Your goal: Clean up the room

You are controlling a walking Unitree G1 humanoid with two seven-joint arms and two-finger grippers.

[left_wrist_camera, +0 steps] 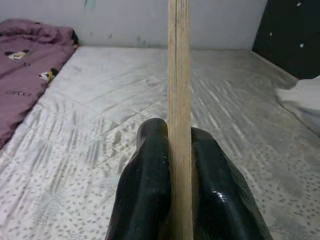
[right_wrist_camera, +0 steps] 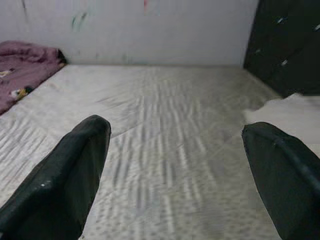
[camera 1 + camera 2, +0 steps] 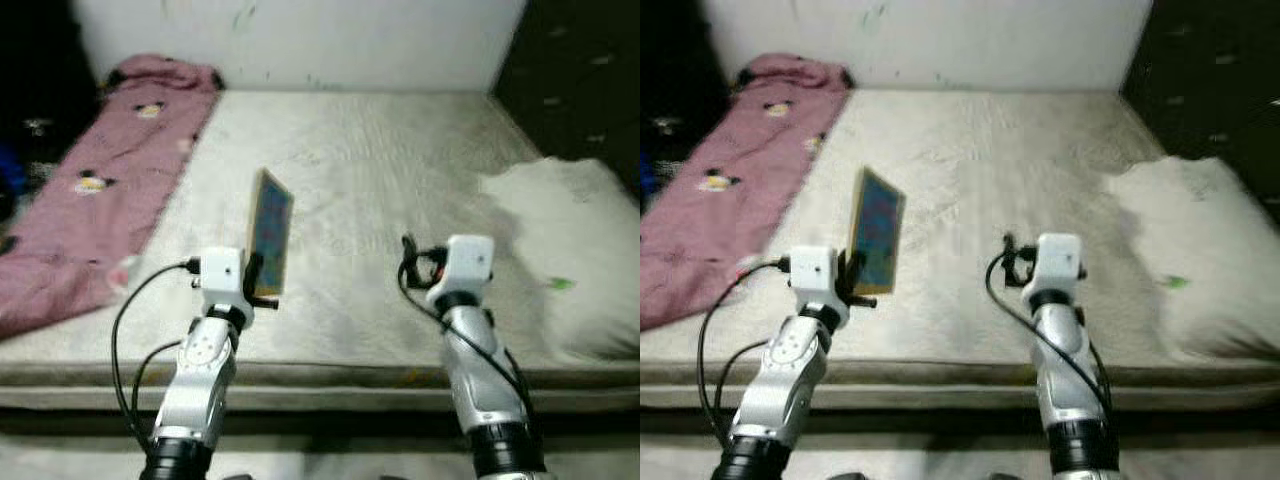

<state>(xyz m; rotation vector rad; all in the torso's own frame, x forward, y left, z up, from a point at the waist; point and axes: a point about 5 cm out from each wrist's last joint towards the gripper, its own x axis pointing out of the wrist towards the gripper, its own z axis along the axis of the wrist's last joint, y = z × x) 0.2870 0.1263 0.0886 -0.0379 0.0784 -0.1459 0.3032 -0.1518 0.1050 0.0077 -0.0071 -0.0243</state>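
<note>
Left eye view shows a big bed (image 3: 400, 170) filling the middle of the frame, with a pink blanket (image 3: 100, 170) along the left side and a white pillow (image 3: 570, 250) at the right. A flat wooden board stands up on its edge, left of the middle, just above the left gripper (image 3: 258, 280).

Seen from the left wrist, the two black fingers (image 1: 147, 190) are pressed tight on the board's thin edge (image 1: 179, 100), one on each side. The board rises straight up from between them, over the bed.

I think the board is stiff and light, so it should not bend or flop. It is thin and held low down by one edge, so it could tip or slip out if the arm swings fast. A hold nearer the middle of the edge would be safer. The surface looks smooth, so a firm pinch matters.

Over at the lower right of the middle is the right gripper (image 3: 418, 262), above the bed. From the right wrist its fingers (image 2: 70, 175) are spread wide apart, with nothing between them but the bed (image 2: 165, 150) below. It holds nothing and touches nothing
</note>
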